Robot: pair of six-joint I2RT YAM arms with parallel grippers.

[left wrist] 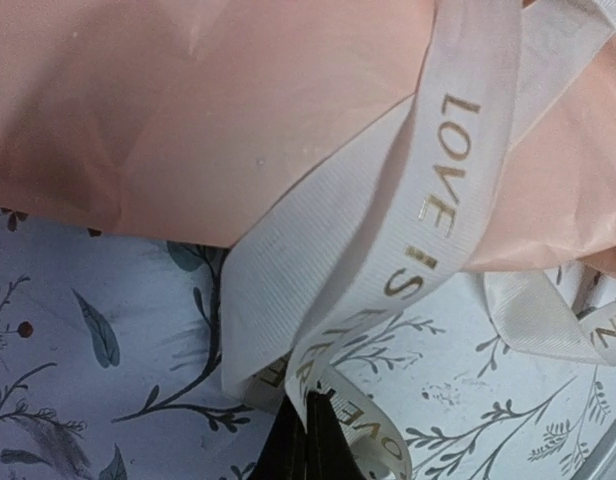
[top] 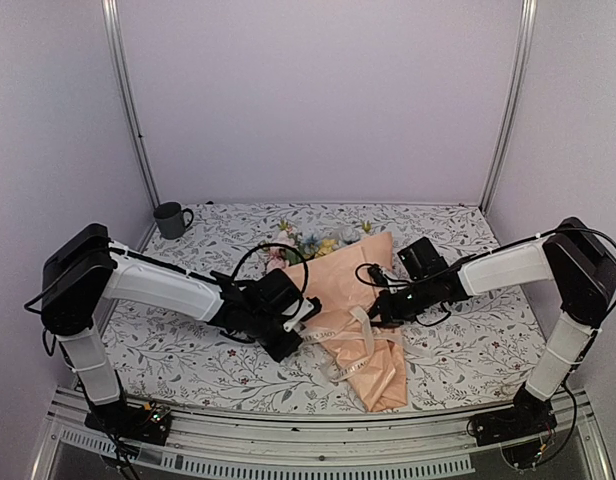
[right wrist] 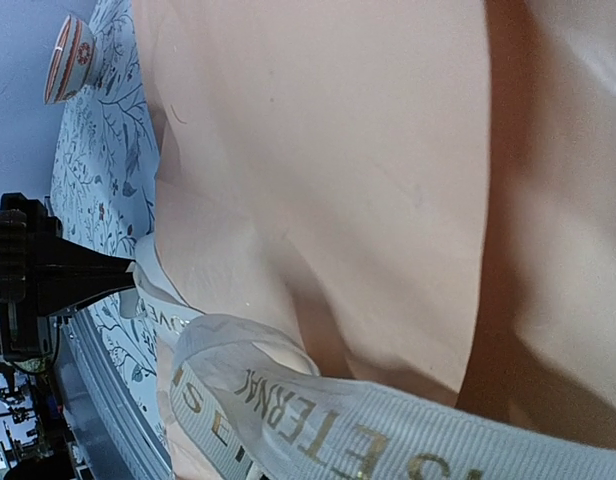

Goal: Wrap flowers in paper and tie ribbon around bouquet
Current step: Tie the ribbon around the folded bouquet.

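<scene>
The left gripper is pinching a fold of the cream ribbon just beside the peach paper, which is lying wrapped around the flowers mid-table, while the right gripper is sitting closed at the paper's other side, fingers hidden, so I cannot tell whether it is holding ribbon. Tugging from here is probably risking the ribbon slipping free or the loose paper unrolling. A dark mug is standing far back left and a red-and-white dish is sitting well apart, neither blocking; only slack ribbon is trailing between the arms.
</scene>
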